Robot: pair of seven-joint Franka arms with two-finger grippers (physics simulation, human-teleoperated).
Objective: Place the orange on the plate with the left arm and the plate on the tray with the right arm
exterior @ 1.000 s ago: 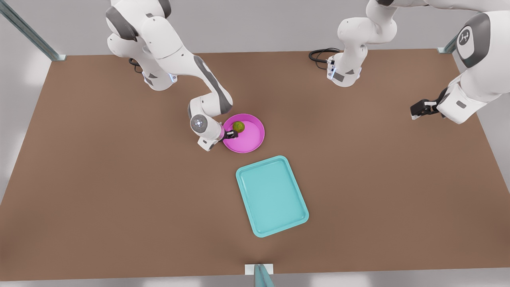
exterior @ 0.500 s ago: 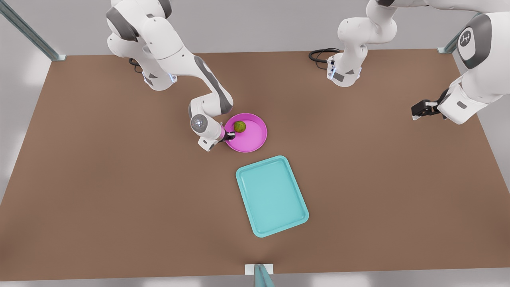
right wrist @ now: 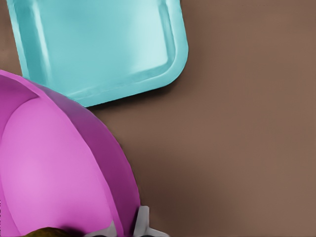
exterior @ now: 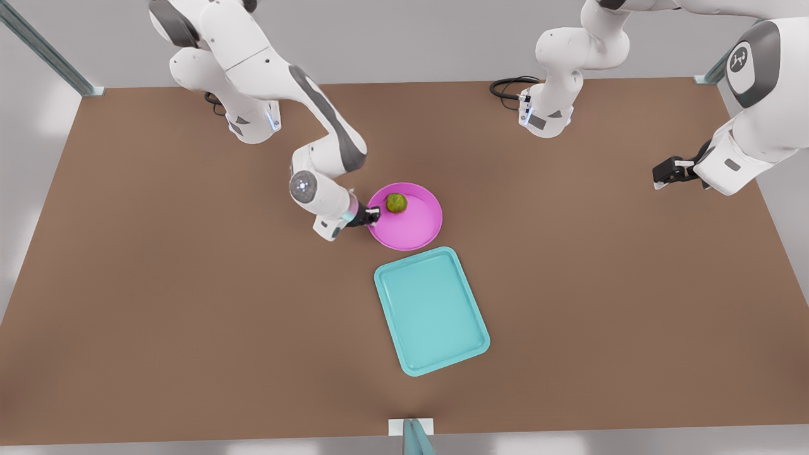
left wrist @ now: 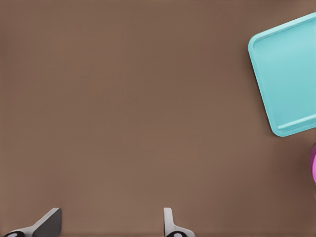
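Pink plate (exterior: 411, 221), orange (exterior: 396, 203) inside, is being gripped at its rim by the right gripper's (exterior: 373, 217) jaws beside the tray (exterior: 431, 309); the left gripper (exterior: 663, 174) is being held wide open, empty, above the desk (exterior: 158, 284).

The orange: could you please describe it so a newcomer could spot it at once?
Start at the brown table and find the teal tray near its middle. Just beyond it sits a pink plate. The orange is the small bumpy yellow-green ball lying on that plate.
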